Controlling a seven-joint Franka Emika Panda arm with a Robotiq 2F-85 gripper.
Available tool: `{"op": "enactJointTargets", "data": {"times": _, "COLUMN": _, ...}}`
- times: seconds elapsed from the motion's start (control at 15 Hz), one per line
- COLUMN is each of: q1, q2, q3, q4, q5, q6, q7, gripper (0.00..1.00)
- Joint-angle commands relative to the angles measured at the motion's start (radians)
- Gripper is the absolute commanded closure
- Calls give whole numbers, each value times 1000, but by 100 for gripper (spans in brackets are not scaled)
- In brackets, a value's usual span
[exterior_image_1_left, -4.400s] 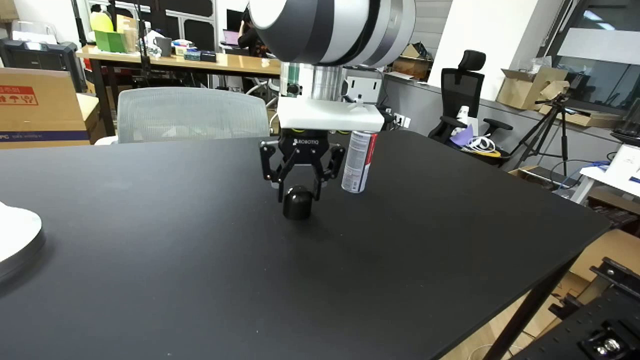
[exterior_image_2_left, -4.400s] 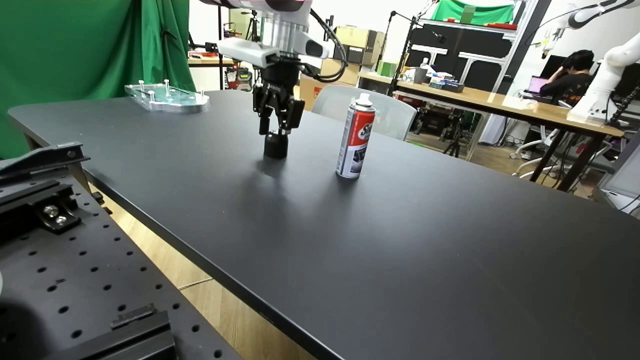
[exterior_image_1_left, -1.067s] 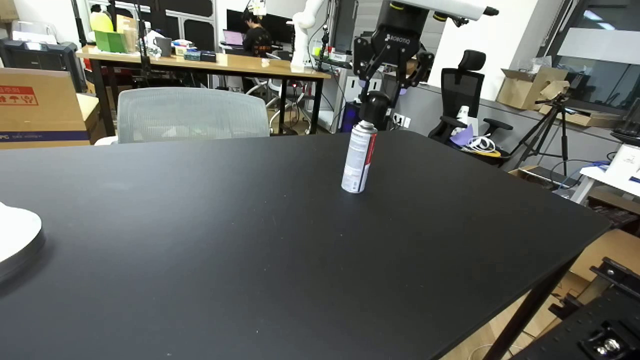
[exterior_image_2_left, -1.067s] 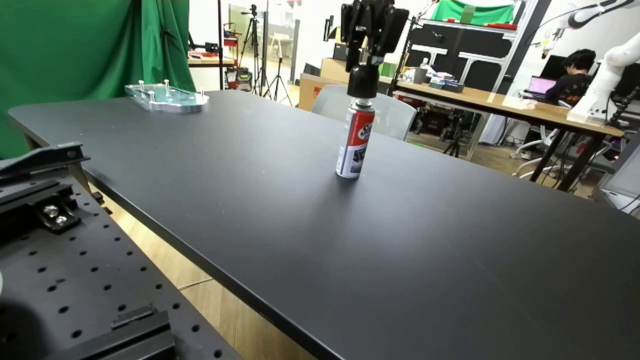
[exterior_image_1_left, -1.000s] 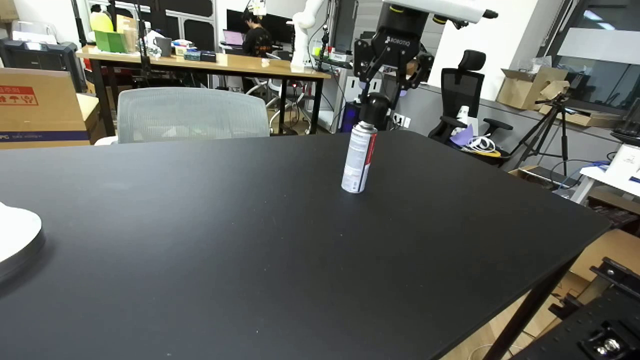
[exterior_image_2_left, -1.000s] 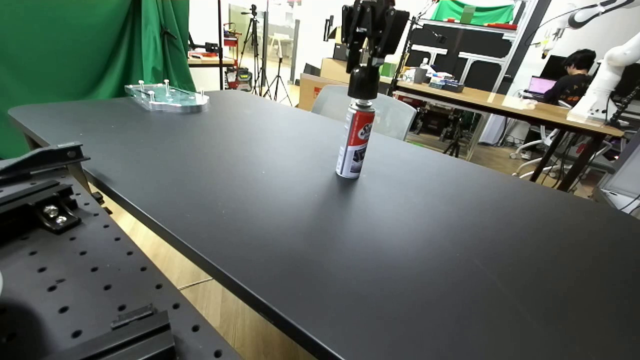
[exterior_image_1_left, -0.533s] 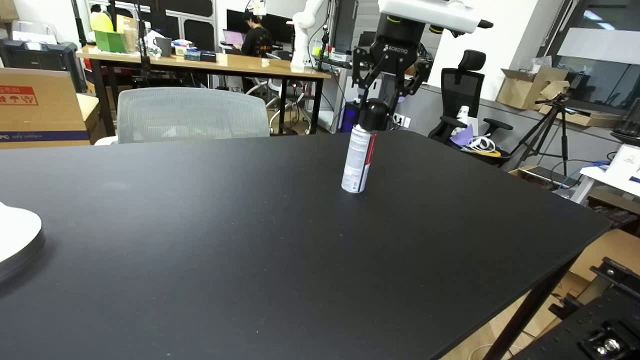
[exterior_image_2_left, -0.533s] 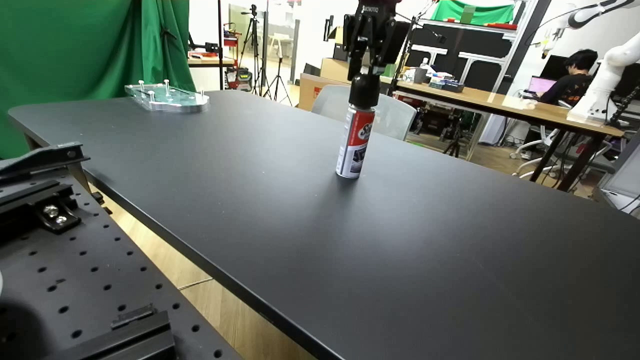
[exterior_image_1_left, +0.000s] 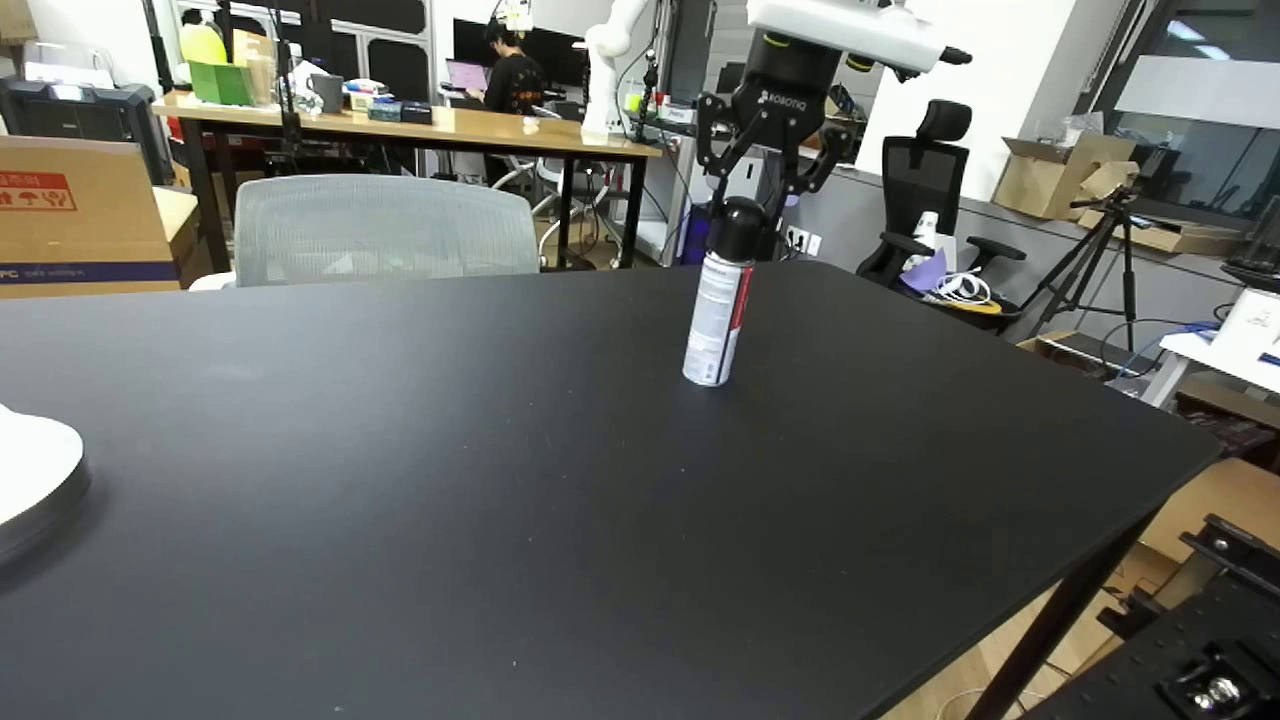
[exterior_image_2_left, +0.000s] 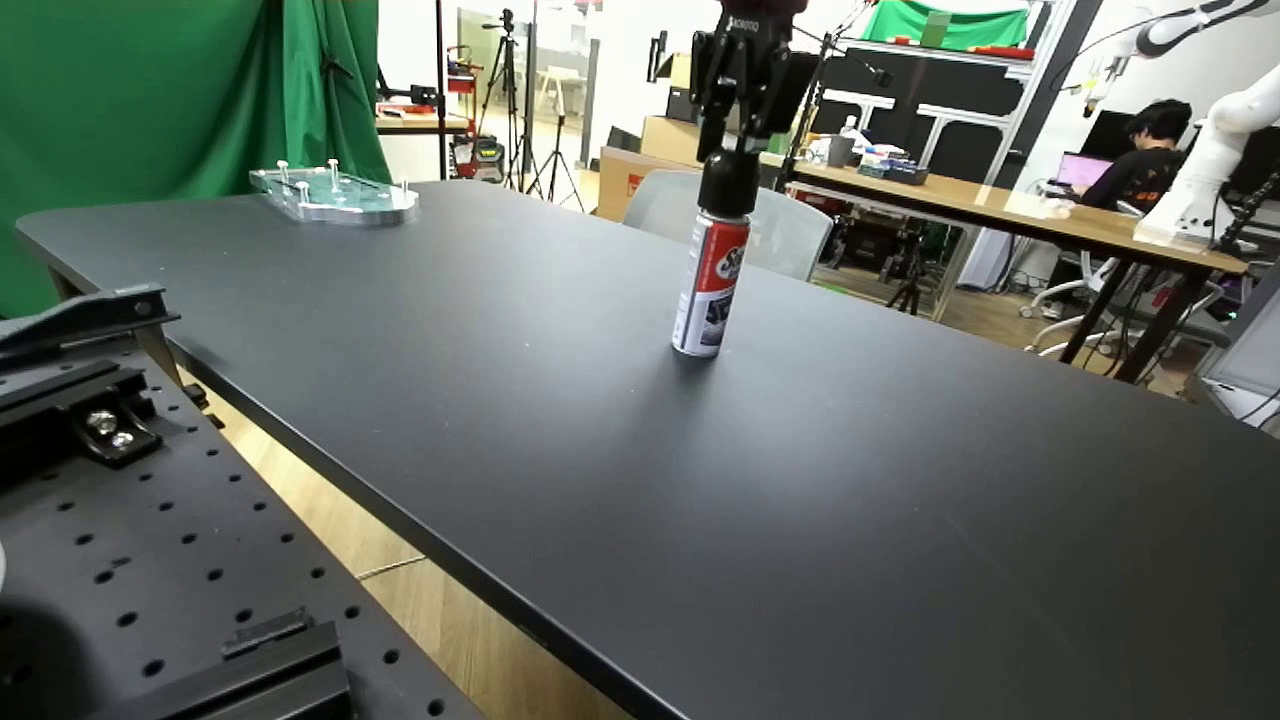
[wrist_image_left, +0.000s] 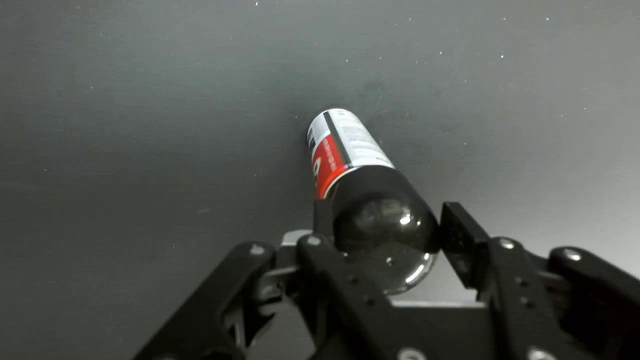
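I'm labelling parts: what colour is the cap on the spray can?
The cap is glossy black, clearest in the wrist view.

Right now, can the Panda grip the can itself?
Probably not: the end effector is clamped on the cap, which covers the top of the can. The can's sides look free, so releasing the cap first might open the way.

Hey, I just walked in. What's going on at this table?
A robot's gripper is closed on a black cap. The cap sits over the top of a spray can, which stands upright on a black table. I can't tell whether the cap is pressed fully down. Farther back, a person sits near a laptop.
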Motion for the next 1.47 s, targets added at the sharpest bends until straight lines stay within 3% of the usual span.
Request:
{"op": "enactJointTargets", "data": {"times": 0.0, "q1": -1, "q2": 20, "q3": 1, "q4": 31, "q5": 42, "q6": -11, "q7": -20, "gripper": 69}}
{"op": "enactJointTargets", "data": {"times": 1.4, "q1": 4, "q2": 16, "q3": -13, "q4": 34, "q5": 13, "q6": -40, "q7": 15, "gripper": 69}}
